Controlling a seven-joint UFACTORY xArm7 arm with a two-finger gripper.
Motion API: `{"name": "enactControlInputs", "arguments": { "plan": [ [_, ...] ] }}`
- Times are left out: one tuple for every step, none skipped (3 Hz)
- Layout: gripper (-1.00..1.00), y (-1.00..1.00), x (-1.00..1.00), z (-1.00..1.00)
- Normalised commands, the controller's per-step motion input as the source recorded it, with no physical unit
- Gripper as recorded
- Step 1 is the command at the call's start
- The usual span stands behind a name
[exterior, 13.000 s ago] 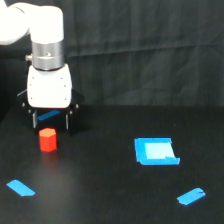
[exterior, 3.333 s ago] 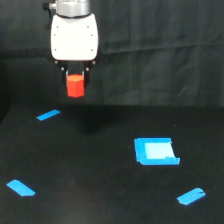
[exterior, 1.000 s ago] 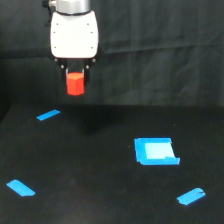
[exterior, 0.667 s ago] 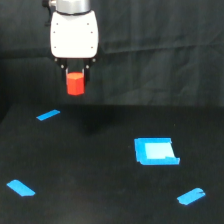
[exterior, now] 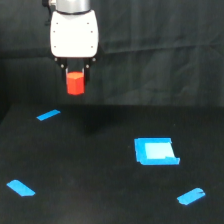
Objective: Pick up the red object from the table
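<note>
The red object (exterior: 75, 83) hangs clamped in my gripper (exterior: 75, 80), well above the table (exterior: 100, 170), in front of the black curtain (exterior: 165, 45). My fingers press it from both sides, the whole of it showing below my white body. Since a second ago nothing has shifted: same height, same grip. Below me on the exterior view's left lies a blue strip (exterior: 48, 115); the blue square patch (exterior: 155, 151) sits toward the right, with two more strips (exterior: 21, 188) (exterior: 191, 196) nearer the front edge.
</note>
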Motion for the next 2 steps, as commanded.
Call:
{"name": "enactControlInputs", "arguments": {
  "plan": [
    [-1.0,-0.05,0.01,0.07],
    [-1.0,-0.06,0.0,0.07]
  ]
}}
